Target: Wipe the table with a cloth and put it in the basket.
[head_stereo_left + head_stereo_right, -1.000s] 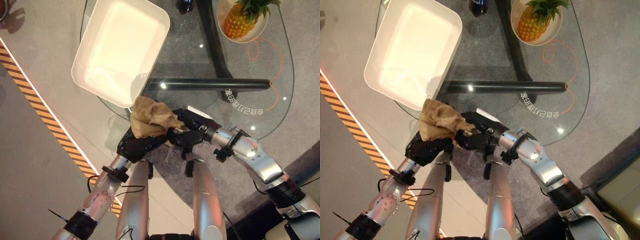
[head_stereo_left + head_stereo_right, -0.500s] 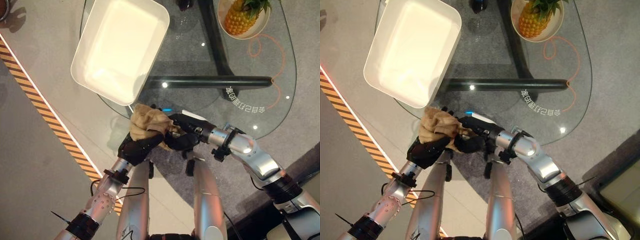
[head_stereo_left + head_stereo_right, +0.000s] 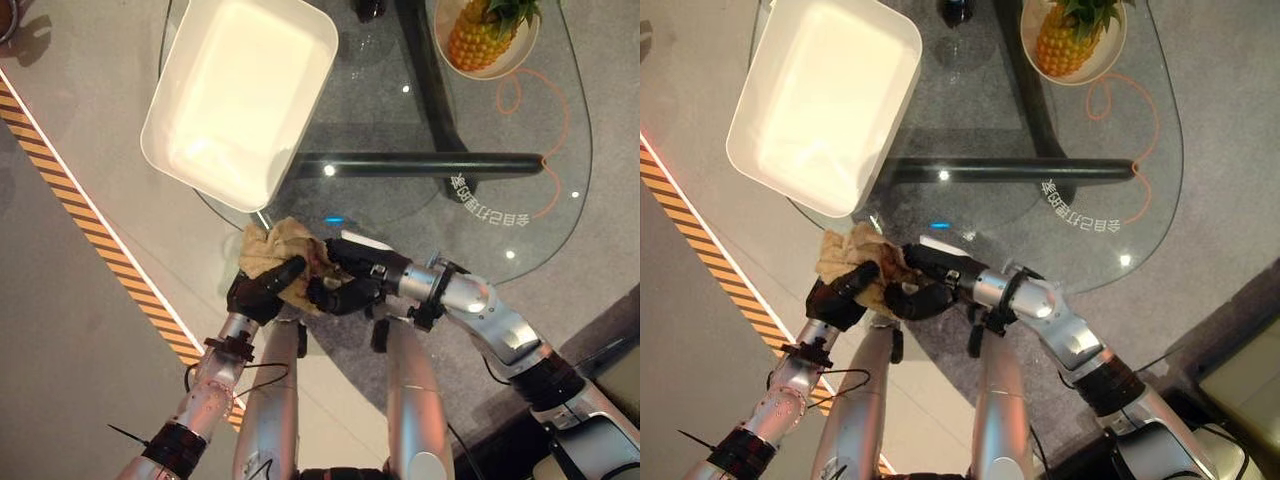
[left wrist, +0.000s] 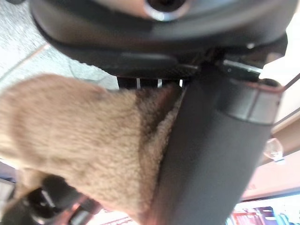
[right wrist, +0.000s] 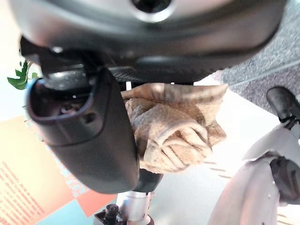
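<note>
At the left, a yellow-and-black striped strip (image 3: 70, 190) runs aslant across the floor. Beside it the white basket (image 3: 240, 95), a shallow rounded-corner tray, sits on the left end of the glass desk (image 3: 480, 230), partly overhanging the desk's edge.

Just below the basket's near corner, at the desk's near edge, both hands meet on the tan cloth (image 3: 272, 258). The left hand (image 3: 258, 292) comes up from the lower left and its fingers (image 3: 290, 270) curl over the cloth from below, gripping it; its wrist view shows the thumb pressed against the bunched fabric (image 4: 79, 150). The right hand (image 3: 350, 280) reaches in from the right and holds the other side of the same cloth, with its fingers wrapped toward the crumpled folds; in the right wrist view the cloth (image 5: 176, 131) sits bunched against the palm beside the thumb. The cloth is lifted in a wad between the two hands, just clear of the basket.

Under the glass a dark bar (image 3: 420, 165) crosses the desk. At the far right end a pineapple (image 3: 485, 30) rests on a white plate (image 3: 520, 55), well apart from the hands.
</note>
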Tool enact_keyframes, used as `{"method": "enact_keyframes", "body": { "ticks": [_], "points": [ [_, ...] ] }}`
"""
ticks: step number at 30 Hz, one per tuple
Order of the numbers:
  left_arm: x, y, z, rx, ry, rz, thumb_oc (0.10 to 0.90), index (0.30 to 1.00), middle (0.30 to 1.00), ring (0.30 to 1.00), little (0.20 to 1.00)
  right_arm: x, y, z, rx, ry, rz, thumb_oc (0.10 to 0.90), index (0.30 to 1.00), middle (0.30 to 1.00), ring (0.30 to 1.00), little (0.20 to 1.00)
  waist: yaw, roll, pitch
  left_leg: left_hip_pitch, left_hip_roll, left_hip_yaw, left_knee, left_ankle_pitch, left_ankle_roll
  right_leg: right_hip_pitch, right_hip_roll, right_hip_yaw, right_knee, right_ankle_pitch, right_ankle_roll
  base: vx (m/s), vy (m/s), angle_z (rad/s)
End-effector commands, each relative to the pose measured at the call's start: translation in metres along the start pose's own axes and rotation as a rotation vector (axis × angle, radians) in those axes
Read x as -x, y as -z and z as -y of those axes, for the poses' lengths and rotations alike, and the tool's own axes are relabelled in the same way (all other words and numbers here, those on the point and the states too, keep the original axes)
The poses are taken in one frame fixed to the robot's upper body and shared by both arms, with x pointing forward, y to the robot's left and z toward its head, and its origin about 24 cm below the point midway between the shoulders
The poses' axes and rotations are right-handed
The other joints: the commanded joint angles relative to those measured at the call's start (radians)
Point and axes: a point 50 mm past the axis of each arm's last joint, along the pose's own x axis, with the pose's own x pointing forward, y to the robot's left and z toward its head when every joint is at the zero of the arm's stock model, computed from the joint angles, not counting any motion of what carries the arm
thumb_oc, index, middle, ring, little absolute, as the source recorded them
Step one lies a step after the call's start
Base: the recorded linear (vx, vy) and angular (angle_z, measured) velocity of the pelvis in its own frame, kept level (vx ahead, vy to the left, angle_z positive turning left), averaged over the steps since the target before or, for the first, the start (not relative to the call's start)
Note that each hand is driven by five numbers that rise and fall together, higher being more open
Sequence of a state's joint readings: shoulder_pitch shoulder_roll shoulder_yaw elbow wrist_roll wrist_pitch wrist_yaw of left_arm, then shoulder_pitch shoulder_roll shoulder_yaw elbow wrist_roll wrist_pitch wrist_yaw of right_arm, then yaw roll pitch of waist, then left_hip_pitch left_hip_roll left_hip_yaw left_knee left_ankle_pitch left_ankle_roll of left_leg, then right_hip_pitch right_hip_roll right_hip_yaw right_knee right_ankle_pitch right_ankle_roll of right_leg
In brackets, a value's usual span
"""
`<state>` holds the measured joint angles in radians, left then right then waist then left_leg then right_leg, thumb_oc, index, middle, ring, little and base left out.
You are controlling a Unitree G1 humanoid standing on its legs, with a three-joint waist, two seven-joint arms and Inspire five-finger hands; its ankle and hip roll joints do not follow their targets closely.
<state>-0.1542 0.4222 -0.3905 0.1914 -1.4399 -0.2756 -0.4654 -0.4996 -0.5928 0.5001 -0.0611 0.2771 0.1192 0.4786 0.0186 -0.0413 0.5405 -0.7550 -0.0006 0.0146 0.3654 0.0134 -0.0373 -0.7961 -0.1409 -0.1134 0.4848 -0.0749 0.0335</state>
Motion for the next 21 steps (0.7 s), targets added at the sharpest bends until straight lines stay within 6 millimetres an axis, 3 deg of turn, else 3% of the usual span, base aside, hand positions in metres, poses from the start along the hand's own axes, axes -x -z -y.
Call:
{"method": "enact_keyframes", "body": {
  "ticks": [1, 3, 4, 5, 6, 7, 10, 18, 19, 21],
  "points": [
    [-0.037, -0.007, 0.095, 0.053, 0.597, 0.115, 0.100, 0.300, 0.300, 0.300, 0.200, -0.003, 0.017, -0.034, -0.035, -0.125, -0.065, 0.100, 0.300, 0.300, 0.300, 0.200, 0.007, 0.022, -0.020, -0.007, -0.059, 0.034, 0.053, -0.064, 0.081, 0.040, 0.073, -0.014, -0.096, 0.080, -0.003, 0.07, -0.002, 0.00],
    [-0.037, -0.007, 0.095, 0.053, 0.595, 0.118, 0.100, 0.300, 0.300, 0.300, 0.200, -0.003, 0.015, -0.032, -0.031, -0.090, -0.058, 0.100, 0.300, 0.300, 0.300, 0.200, 0.007, 0.020, -0.020, -0.008, -0.059, 0.035, 0.053, -0.064, 0.081, 0.039, 0.073, -0.016, -0.094, 0.080, -0.002, 0.00, 0.000, 0.00],
    [-0.037, -0.007, 0.096, 0.052, 0.595, 0.119, 0.100, 0.300, 0.300, 0.300, 0.200, -0.003, 0.014, -0.029, -0.031, -0.040, -0.050, 0.509, 0.651, 0.651, 0.651, 0.609, 0.006, 0.019, -0.020, -0.010, -0.058, 0.036, 0.055, -0.064, 0.082, 0.038, 0.073, -0.016, -0.094, 0.081, -0.002, 0.00, 0.000, 0.00],
    [-0.037, -0.007, 0.096, 0.048, 0.592, 0.121, 0.100, 0.300, 0.300, 0.300, 0.200, -0.003, 0.013, -0.025, -0.032, 0.005, -0.036, 0.759, 0.865, 0.865, 0.865, 0.859, 0.005, 0.019, -0.020, -0.010, -0.058, 0.037, 0.057, -0.066, 0.082, 0.038, 0.073, -0.015, -0.093, 0.081, -0.002, 0.00, 0.000, 0.00],
    [-0.038, -0.008, 0.096, 0.049, 0.590, 0.124, 0.100, 0.300, 0.300, 0.300, 0.200, -0.001, 0.012, -0.018, -0.037, 0.073, -0.019, 0.800, 0.900, 0.900, 0.900, 0.900, 0.001, 0.018, -0.020, -0.010, -0.058, 0.039, 0.058, -0.067, 0.083, 0.037, 0.073, -0.013, -0.093, 0.082, -0.001, -0.06, 0.005, 0.01],
    [-0.041, -0.010, 0.098, 0.042, 0.604, 0.130, 0.100, 0.300, 0.300, 0.300, 0.200, -0.002, 0.008, -0.014, -0.025, 0.083, -0.011, 0.800, 0.900, 0.900, 0.900, 0.900, -0.001, 0.016, -0.020, -0.039, -0.059, 0.045, 0.050, -0.034, 0.087, 0.011, 0.070, -0.018, -0.106, 0.112, -0.008, -0.06, 0.008, 0.00],
    [-0.041, -0.011, 0.098, 0.035, 0.596, 0.136, 0.100, 0.300, 0.300, 0.300, 0.200, 0.000, 0.004, -0.009, -0.025, 0.140, 0.025, 0.800, 0.900, 0.900, 0.900, 0.900, -0.005, 0.014, -0.020, -0.038, -0.057, 0.048, 0.049, -0.038, 0.089, 0.011, 0.071, -0.016, -0.106, 0.111, -0.007, -0.02, 0.001, 0.00],
    [-0.038, -0.013, 0.093, 0.014, 0.555, 0.150, 0.100, 0.300, 0.300, 0.300, 0.200, 0.017, -0.013, 0.005, 0.013, 0.310, 0.149, 0.800, 0.900, 0.900, 0.900, 0.900, -0.021, 0.006, -0.020, -0.033, -0.050, 0.061, 0.054, -0.049, 0.094, 0.013, 0.075, -0.013, -0.100, 0.110, -0.002, 0.01, -0.002, -0.03],
    [-0.034, -0.011, 0.090, 0.014, 0.532, 0.145, 0.100, 0.300, 0.300, 0.300, 0.200, 0.020, -0.013, 0.004, 0.015, 0.335, 0.161, 0.800, 0.900, 0.900, 0.900, 0.900, -0.021, 0.006, -0.020, -0.003, -0.047, 0.056, 0.062, -0.085, 0.090, 0.040, 0.078, -0.008, -0.087, 0.080, 0.006, 0.08, -0.013, -0.05],
    [-0.033, -0.011, 0.088, 0.008, 0.522, 0.147, 0.100, 0.300, 0.300, 0.300, 0.200, 0.024, -0.018, 0.007, 0.033, 0.377, 0.194, 0.800, 0.900, 0.900, 0.900, 0.900, -0.025, 0.003, -0.020, -0.004, -0.044, 0.056, 0.064, -0.087, 0.090, 0.038, 0.079, -0.007, -0.084, 0.080, 0.008, 0.04, -0.011, -0.01]
  ]
}}
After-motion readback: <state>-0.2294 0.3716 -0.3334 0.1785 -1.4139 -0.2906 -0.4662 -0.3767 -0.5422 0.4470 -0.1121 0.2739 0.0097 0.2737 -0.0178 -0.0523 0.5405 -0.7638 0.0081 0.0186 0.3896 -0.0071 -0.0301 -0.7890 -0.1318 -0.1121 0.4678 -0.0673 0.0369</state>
